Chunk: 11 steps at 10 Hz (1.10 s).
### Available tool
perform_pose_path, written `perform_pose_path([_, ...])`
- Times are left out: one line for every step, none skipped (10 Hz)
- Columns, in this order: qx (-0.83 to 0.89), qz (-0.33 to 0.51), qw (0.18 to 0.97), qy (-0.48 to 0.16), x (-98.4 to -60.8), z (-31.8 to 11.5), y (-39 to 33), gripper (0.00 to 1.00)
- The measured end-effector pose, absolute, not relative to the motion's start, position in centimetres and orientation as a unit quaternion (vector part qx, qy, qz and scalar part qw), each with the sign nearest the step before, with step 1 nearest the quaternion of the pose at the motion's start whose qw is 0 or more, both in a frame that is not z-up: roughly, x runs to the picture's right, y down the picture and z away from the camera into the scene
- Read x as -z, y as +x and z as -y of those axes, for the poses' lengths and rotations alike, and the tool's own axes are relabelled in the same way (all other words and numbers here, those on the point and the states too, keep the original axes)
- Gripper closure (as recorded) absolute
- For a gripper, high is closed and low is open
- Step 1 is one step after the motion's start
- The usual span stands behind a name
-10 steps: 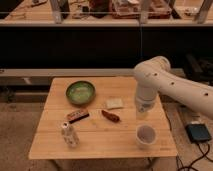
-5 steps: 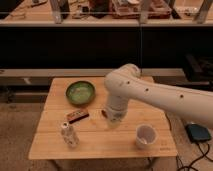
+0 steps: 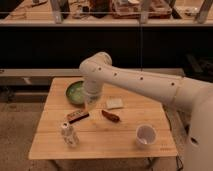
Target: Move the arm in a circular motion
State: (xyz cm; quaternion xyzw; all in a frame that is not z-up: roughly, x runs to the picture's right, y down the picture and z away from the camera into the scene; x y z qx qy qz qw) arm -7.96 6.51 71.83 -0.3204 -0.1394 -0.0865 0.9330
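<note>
A cream-white arm (image 3: 145, 85) reaches in from the right edge of the wooden bench (image 3: 100, 146) and bends at its rounded elbow above the far edge. Its gripper (image 3: 92, 105) points down just beside the green bowl (image 3: 75, 92) near the far left corner. Whether the gripper is wide or narrow cannot be told, and the job, a circular sweep, seems to need no grasp. The tall, bent pose probably keeps the tip clear of the dark bar (image 3: 77, 116), the white pad (image 3: 114, 103) and the red-brown stick (image 3: 111, 116) mid-bench. The cup (image 3: 145, 134) sits towards the near right corner and the small bottle (image 3: 67, 133) towards the near left, both well apart from the tip.
</note>
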Motion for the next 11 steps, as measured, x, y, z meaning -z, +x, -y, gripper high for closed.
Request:
perform_pose_path([0.087, 0.124, 0.94, -0.305, -74.9, -4.3, -7.0, 1.0])
perform_pose_path([0.081, 0.113, 0.943, -0.302, -76.5, -3.3, -5.8, 1.0])
perform_pose_path([0.066, 0.095, 0.946, -0.302, -78.4, -2.4, -3.5, 1.0])
perform_pose_path([0.04, 0.07, 0.948, -0.306, -80.1, -1.8, 0.2, 1.0])
perform_pose_path([0.022, 0.053, 0.949, -0.309, -81.0, -1.5, 2.8, 1.0])
perform_pose_path([0.0, 0.036, 0.95, -0.311, -81.6, -1.3, 5.7, 1.0])
perform_pose_path([-0.042, 0.007, 0.948, -0.316, -81.7, -1.6, 10.9, 1.0])
perform_pose_path([-0.063, -0.01, 0.946, -0.317, -81.4, -1.9, 13.9, 1.0])
perform_pose_path([-0.077, -0.024, 0.944, -0.32, -80.7, -2.4, 16.5, 1.0])
perform_pose_path([-0.086, -0.035, 0.941, -0.325, -79.3, -3.1, 18.7, 1.0])
perform_pose_path([-0.089, -0.044, 0.937, -0.335, -76.9, -4.8, 20.6, 1.0])
